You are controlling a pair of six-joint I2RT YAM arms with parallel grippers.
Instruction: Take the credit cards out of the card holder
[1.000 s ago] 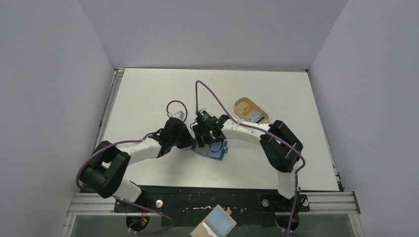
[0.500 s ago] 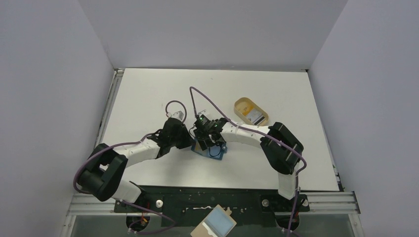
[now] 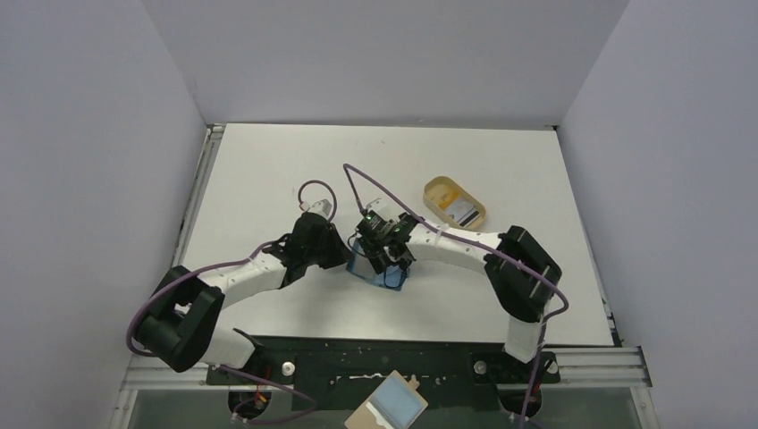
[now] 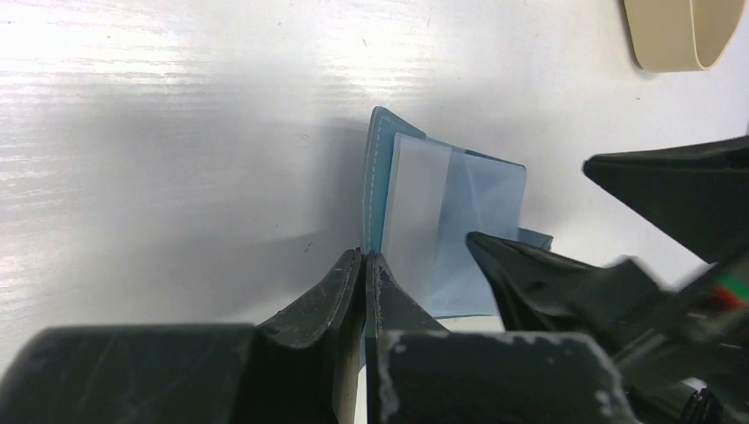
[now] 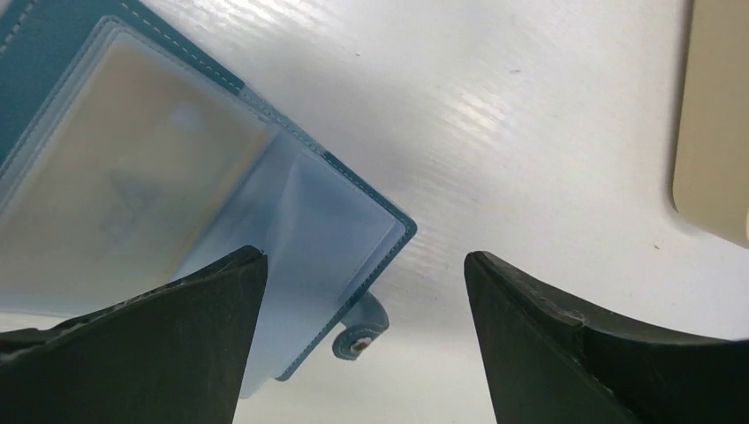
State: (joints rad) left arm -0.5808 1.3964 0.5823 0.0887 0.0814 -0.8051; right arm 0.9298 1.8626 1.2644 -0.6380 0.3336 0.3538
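The teal-blue card holder [image 3: 377,268] lies open on the table between both grippers. My left gripper [image 4: 365,256] is shut on the edge of its cover and holds that cover up. Its lighter blue inside with clear pockets [image 4: 459,221] faces my right gripper. My right gripper [image 5: 364,258] is open and empty just above the card holder [image 5: 336,221], its left finger over the pockets. A pale card [image 5: 124,203] sits inside a clear pocket. The snap tab [image 5: 358,340] hangs at the near corner. Another card with dark markings [image 3: 461,213] lies in the tan tray.
The tan oval tray [image 3: 440,189] stands to the back right of the card holder; its edge shows in the right wrist view [image 5: 715,132]. A tan board with a light-blue rectangle [image 3: 393,407] lies below the table's front rail. Purple cables loop above both wrists.
My right gripper has moved a little to the right over the open card holder. My left gripper has kept its hold on the cover, which now stands more upright.
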